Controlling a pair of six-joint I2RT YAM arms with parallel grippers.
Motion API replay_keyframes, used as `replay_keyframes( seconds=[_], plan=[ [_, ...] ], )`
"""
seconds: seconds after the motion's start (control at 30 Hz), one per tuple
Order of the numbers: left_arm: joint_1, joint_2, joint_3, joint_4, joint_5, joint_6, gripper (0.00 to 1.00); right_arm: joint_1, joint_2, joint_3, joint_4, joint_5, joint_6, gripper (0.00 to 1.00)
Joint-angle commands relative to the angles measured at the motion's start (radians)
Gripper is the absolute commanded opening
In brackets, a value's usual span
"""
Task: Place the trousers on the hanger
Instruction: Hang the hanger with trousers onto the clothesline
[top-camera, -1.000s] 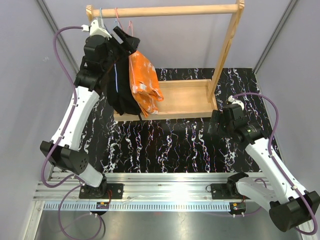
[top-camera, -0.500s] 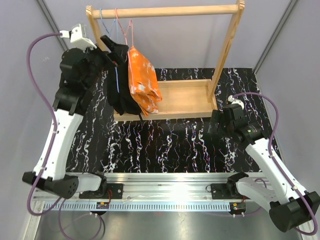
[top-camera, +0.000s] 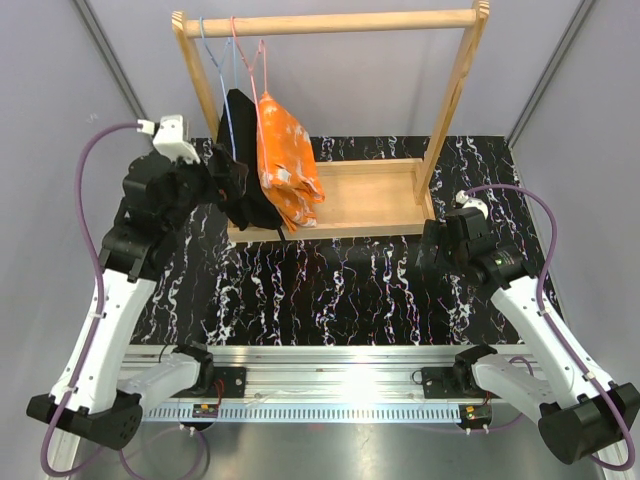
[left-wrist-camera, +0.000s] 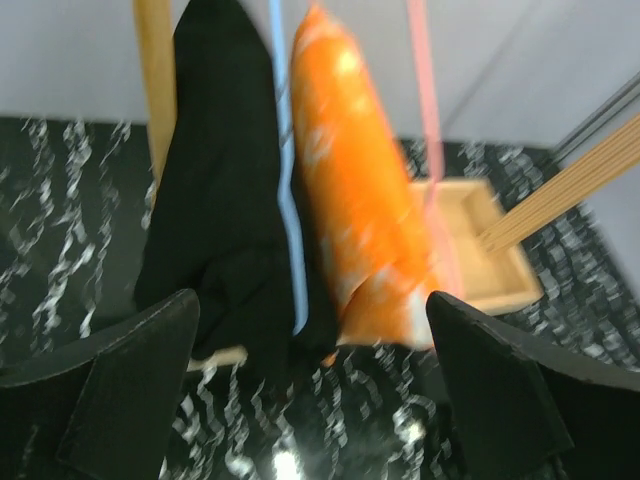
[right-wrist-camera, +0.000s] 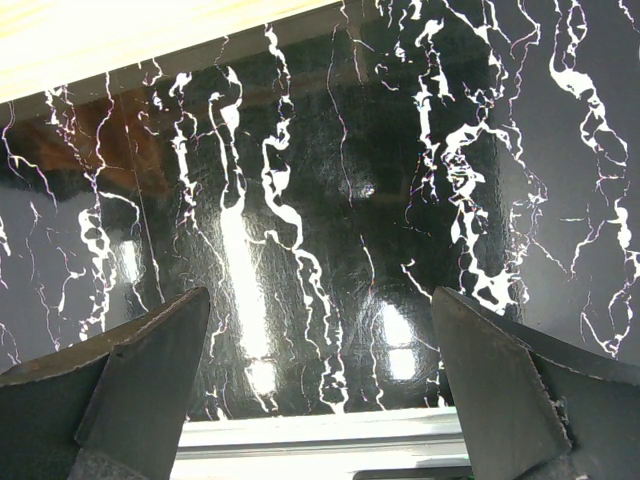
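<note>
Since the earlier frames the left arm has come away from the wooden rail and gone down toward the near left. The left jaws, which were up at the hanger hooks, are now lower and face the hanging clothes. They are released and hold nothing: in the left wrist view the two fingers stand far apart with only air between them.

Just in front of them hangs the black garment on the light-blue hanger. Beside it, to the right, are the trousers, hanging folded from the hanger, whose pink wire goes up to the rail. In the top view its hook seems to sit over the rail, though the wire is thin and I cannot be fully sure.

The right jaws are also released and empty. They hover over the worktop, near the corner of the rack's base tray and well apart from the clothes.

I judge the task almost finished: the trousers are on the hanger and the hanger is on the rail. What is left seems only to bring the left arm back to rest.
</note>
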Motion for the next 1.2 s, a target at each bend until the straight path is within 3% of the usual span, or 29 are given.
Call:
replay_keyframes(
  seconds=[0.0,0.27,0.53,0.87,1.17],
  plan=[
    [-0.003,-0.086,-0.096,-0.051,-0.061,0.083,0.99,-0.006,-0.007,0.003,0.031,0.034,-0.016,1.00],
    [-0.003,-0.259,-0.299,-0.007,-0.152,0.125,0.99,-0.006,-0.017,-0.005,0.031,0.037,-0.009,1.00],
    [-0.001,-0.315,-0.521,0.104,-0.209,0.145,0.99,-0.004,-0.020,-0.005,0.031,0.045,-0.006,1.00],
    [-0.001,-0.462,-0.629,0.162,-0.226,0.159,0.99,-0.003,-0.037,-0.013,0.031,0.056,-0.003,1.00],
    [-0.001,-0.456,-0.621,0.139,-0.262,0.151,0.99,-0.004,-0.049,-0.016,0.033,0.060,0.001,1.00]
  ],
)
